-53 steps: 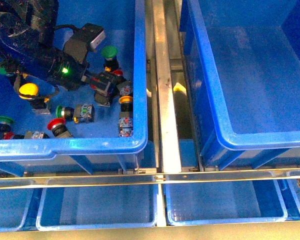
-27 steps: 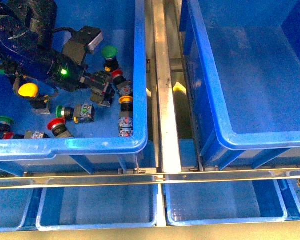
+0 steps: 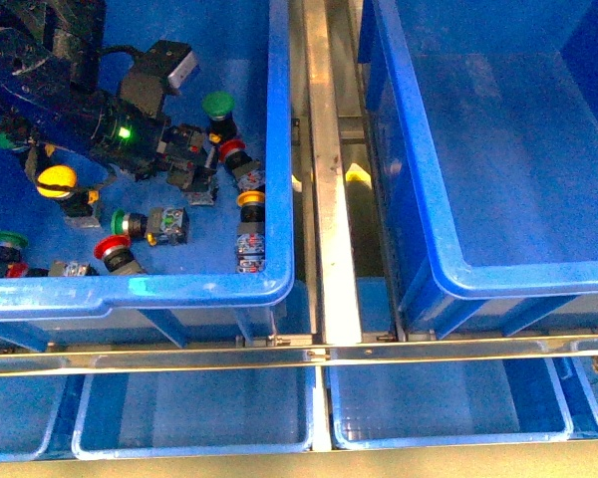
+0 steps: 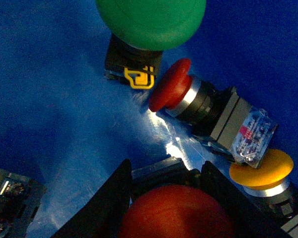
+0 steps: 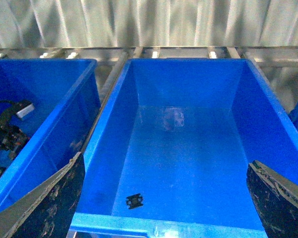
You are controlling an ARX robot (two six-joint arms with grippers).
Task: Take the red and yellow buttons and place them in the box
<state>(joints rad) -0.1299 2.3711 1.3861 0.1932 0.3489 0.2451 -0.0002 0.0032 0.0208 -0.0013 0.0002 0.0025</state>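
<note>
Movement is small but clear. Compared with one second ago, the left tool [image 3: 184, 159] has drawn back from the right wall of the left bin [image 3: 279, 149] toward its middle. It now stands apart from the lying red button [image 3: 229, 151], which it almost touched before. That button, the green button [image 3: 217, 103] and the yellow button [image 3: 251, 199] near the wall seem to lie as they did.

The left wrist view explains the retreat. The left tool is clenched on another red button, the held red button [image 4: 176, 215]. Its round cap sits between the two black fingers [image 4: 109, 198], close under the camera. We judge that the grasp is made and the lifting has begun, but we cannot tell how firm the hold is.

For the task this means the first piece is ready to travel. The box [image 3: 429, 229] stands to the right, beyond the metal rail [image 3: 329, 199], well apart from the left tool. We see no button in it, only a small dark piece [image 5: 134, 200] on its floor. The right tool [image 5: 165, 163] hangs over the box with its fingers spread wide and nothing between them.

More work waits in the left bin: a second yellow button [image 3: 57, 179] and a further red button [image 3: 110, 246].
</note>
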